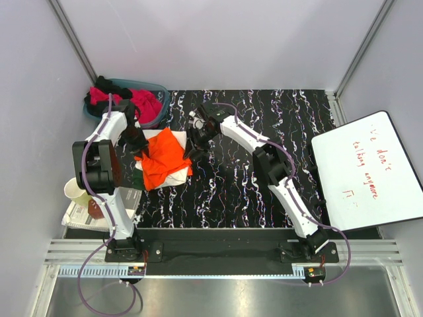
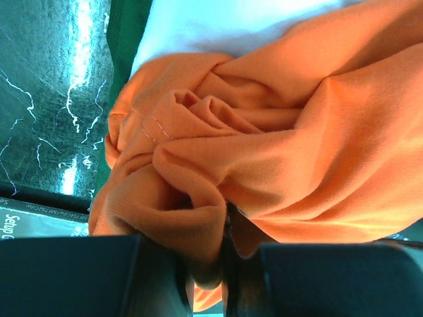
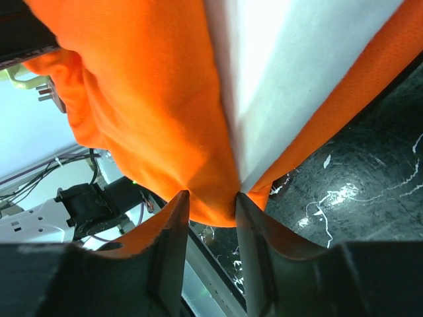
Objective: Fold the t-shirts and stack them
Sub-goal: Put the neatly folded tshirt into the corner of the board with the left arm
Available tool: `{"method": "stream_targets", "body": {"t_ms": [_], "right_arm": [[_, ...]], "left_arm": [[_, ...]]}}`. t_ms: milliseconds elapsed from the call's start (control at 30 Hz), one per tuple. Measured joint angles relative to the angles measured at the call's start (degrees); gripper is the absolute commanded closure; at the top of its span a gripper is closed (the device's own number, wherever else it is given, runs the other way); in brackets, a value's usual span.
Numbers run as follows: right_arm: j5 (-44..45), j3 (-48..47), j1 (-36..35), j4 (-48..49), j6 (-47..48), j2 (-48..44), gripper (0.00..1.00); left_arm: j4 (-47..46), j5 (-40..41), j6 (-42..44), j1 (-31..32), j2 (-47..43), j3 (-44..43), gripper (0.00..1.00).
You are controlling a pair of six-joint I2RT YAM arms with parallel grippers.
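Observation:
A bright orange t-shirt lies bunched on a white t-shirt at the left of the black marbled table. My left gripper is shut on a gathered fold at its left edge; in the left wrist view the orange cloth is pinched between the jaws, with the white shirt behind. My right gripper is at the shirt's right edge. Its jaws stand partly apart astride a hanging orange fold, tips against the cloth, beside a white panel.
A teal basket at the back left holds a magenta-pink shirt and a black shirt. A green cloth edge shows beneath the white shirt. A white board with red writing lies at the right. A paper cup stands at the left.

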State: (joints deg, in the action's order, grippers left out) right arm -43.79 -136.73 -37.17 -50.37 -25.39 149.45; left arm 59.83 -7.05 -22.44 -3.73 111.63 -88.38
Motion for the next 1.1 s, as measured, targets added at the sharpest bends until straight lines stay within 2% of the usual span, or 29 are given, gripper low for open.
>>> {"method": "stream_targets", "body": {"t_ms": [33, 133, 167, 633, 1100], "right_arm": [[-0.37, 0.0, -0.02, 0.02, 0.07, 0.26, 0.67], [-0.94, 0.0, 0.0, -0.02, 0.44, 0.68, 0.97], [-1.03, 0.02, 0.0, -0.02, 0.61, 0.7, 1.0], [1.27, 4.72, -0.02, 0.98, 0.94, -2.54, 1.0], [1.57, 10.99, -0.33, 1.27, 1.68, -11.13, 1.0]], "left_arm": [[-0.02, 0.0, 0.02, 0.0, 0.0, 0.0, 0.87], [-0.02, -0.02, 0.11, -0.02, 0.0, 0.0, 0.87], [0.0, -0.04, 0.11, -0.02, 0.02, 0.0, 0.87], [1.55, -0.46, 0.48, 0.07, 1.09, -3.8, 0.87], [1.31, -0.2, 1.22, 4.94, 1.9, -14.53, 0.83]]}}
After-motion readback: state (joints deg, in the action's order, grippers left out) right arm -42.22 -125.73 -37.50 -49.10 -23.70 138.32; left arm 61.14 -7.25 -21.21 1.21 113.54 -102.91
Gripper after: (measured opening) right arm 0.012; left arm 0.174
